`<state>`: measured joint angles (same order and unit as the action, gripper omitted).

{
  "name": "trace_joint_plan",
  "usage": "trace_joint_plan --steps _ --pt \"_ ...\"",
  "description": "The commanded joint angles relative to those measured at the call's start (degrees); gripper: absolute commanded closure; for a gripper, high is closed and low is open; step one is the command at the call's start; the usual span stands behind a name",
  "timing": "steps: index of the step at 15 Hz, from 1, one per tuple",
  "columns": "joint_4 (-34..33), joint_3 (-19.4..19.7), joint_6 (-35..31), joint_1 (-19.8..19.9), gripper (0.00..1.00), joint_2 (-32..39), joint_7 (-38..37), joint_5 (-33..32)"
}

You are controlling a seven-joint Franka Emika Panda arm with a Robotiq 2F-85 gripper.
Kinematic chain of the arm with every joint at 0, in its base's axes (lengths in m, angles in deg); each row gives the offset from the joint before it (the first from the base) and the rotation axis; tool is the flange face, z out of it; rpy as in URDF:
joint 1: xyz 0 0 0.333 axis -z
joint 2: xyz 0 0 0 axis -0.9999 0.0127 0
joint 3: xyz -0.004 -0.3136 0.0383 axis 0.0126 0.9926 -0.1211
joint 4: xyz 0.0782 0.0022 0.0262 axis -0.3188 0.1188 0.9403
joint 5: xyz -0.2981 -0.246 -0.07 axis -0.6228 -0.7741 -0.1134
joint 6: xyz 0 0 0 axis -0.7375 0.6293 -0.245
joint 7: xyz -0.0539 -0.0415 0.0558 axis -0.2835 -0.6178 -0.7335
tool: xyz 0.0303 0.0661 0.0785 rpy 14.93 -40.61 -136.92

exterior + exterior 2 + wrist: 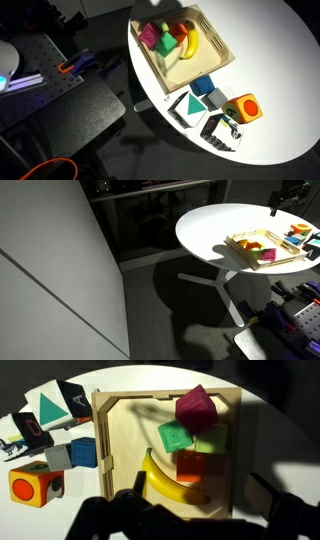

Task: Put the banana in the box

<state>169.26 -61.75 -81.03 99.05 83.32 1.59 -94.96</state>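
The banana (163, 481) lies flat inside the box (122, 422), a shallow light-wood tray, near its lower edge in the wrist view. It rests next to a red block (192, 464), a green block (176, 437) and a magenta cube (196, 407). My gripper (198, 478) is open and empty, above the box, with the banana's dark tip well below its fingers. The banana (190, 42) and box (222, 58) also show in an exterior view. In an exterior view the gripper (290, 195) hangs above the box (262, 258).
Outside the box on the round white table (280, 60) stand an orange-and-yellow cube (243, 108), a blue block (203, 86), a grey block (214, 99) and black-and-white patterned blocks (222, 131). The table edge and a dark floor lie beyond.
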Motion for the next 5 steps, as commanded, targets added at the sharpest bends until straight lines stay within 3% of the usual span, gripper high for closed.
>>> trace_joint_plan --steps 1,5 --pt "3.75 -0.13 -3.8 -0.15 0.0 -4.12 0.19 0.31" --pt "1.69 -0.12 -1.99 -0.05 0.0 -1.81 0.02 0.01"
